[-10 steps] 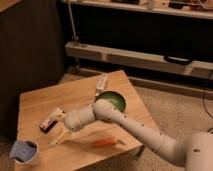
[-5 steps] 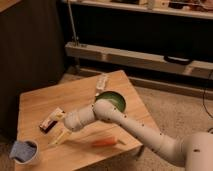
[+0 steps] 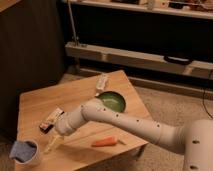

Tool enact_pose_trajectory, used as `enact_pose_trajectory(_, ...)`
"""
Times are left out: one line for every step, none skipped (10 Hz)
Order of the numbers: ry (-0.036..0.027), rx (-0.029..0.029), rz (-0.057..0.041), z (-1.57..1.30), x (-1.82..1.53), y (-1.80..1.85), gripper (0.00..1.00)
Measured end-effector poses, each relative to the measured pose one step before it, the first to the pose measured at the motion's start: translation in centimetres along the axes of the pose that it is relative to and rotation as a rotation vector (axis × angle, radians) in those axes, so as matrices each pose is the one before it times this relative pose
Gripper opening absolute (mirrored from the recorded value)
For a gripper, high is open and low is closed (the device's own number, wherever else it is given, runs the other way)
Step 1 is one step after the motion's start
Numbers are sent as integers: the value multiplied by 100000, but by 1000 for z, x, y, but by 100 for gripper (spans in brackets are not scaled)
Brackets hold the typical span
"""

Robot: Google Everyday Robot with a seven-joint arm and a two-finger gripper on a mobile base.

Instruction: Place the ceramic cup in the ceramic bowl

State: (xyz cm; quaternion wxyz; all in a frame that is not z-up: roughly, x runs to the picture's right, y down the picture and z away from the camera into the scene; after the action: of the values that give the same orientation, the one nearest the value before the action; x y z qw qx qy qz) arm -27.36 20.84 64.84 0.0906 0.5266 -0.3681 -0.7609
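Ceramic cup (image 3: pixel 25 152) just beside the claw (image 3: pixel 52 143)

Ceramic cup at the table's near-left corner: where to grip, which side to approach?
Take the ceramic cup by its wall near the rim, descending from above. It stands upright, a blue-grey piece fills its mouth so an inside pinch looks poor, and the gripper hangs close beside it, toward the table middle.
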Motion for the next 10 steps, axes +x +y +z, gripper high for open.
enact_pose_trajectory(1275,-143,875,408,-774,16,80)
enact_pose_trajectory(544,579,-400,459,-127,-129,80)
enact_pose_trajectory(207,428,-565,335,-80,-136,80)
enact_pose_trajectory(409,1191,-1083,656,-132,-300,80)
enact_pose_trajectory(869,1545,-334,632,-155,-440,80)
enact_pose_trajectory(1959,2300,-129,952,-145,-610,80)
enact_pose_trajectory(3732,2916,524,1230,-500,-648,80)
enact_pose_trajectory(2096,1121,689,443,-445,-69,80)
enact_pose_trajectory(1511,1740,732,858,-572,-322,80)
enact_pose_trajectory(749,1864,677,1062,-423,-191,80)
